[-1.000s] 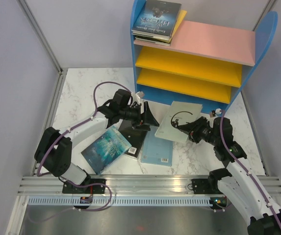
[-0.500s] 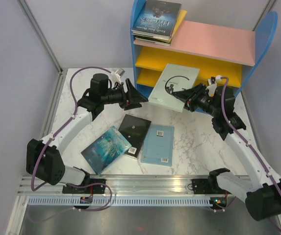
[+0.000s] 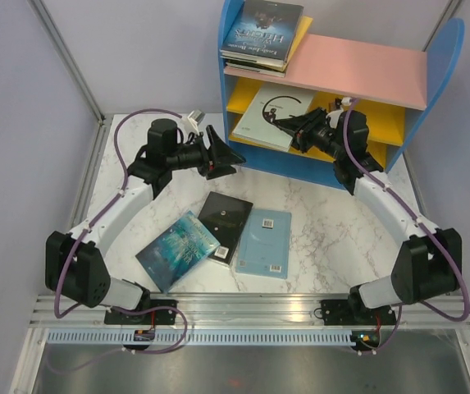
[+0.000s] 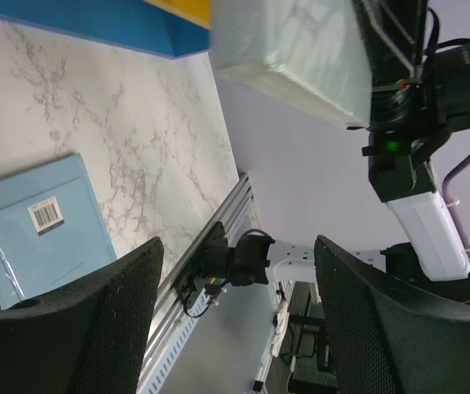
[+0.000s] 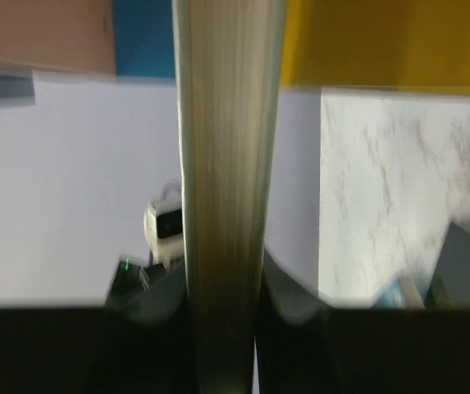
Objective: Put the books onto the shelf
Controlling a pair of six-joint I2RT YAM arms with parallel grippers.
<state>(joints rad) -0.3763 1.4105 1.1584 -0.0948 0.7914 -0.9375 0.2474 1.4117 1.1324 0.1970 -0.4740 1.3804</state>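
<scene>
The shelf (image 3: 431,90) stands at the back, with blue sides, a pink top board and two yellow boards. A stack of books (image 3: 261,33) lies on the left of the pink board. My right gripper (image 3: 298,127) is shut on a pale book with a black crescent mark (image 3: 271,115), held at the front of the upper yellow board. The right wrist view shows that book's page edge (image 5: 226,164) between the jaws. On the table lie a teal-blue book (image 3: 177,249), a black book (image 3: 225,216) and a pale blue book (image 3: 263,240). My left gripper (image 3: 228,156) hangs open and empty, left of the shelf.
White walls close in the marble table (image 3: 333,238) on the left and right. An aluminium rail (image 3: 243,308) runs along the near edge by the arm bases. In the left wrist view the right arm (image 4: 431,164) and the held pale book (image 4: 300,49) lie ahead of the open fingers (image 4: 79,328).
My right gripper has carried the pale book from low over the table up to the upper yellow board. My left gripper rose away from the black book, back and to the left.
</scene>
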